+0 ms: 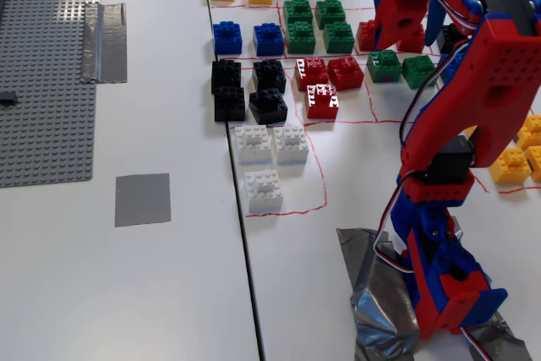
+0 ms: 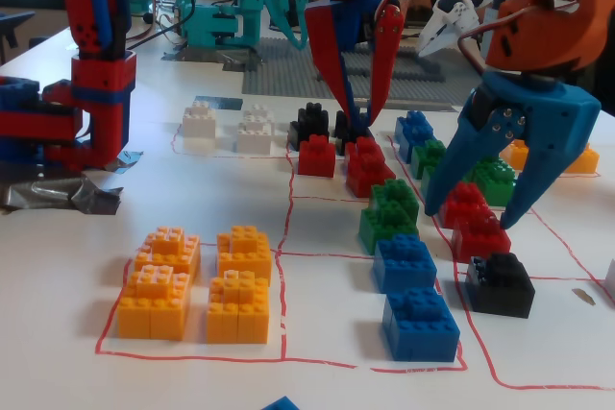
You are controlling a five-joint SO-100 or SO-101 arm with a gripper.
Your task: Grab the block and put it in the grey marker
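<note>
No legible writing — gripper [image 2: 357,120] open above red blocks [image 2: 360,162].

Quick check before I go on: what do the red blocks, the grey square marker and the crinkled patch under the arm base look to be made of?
Red blocks: hard moulded plastic, glossy, with studs catching highlights. Grey square marker: looks like flat matte tape stuck to the table, though that is uncertain. Crinkled patch at the arm base: likely silver duct tape, wrinkled and shiny.

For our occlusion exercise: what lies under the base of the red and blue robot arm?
Crumpled grey tape sticks out from under the arm's base onto the white table. Whatever fastens the base underneath is covered, so it cannot be seen.
</note>
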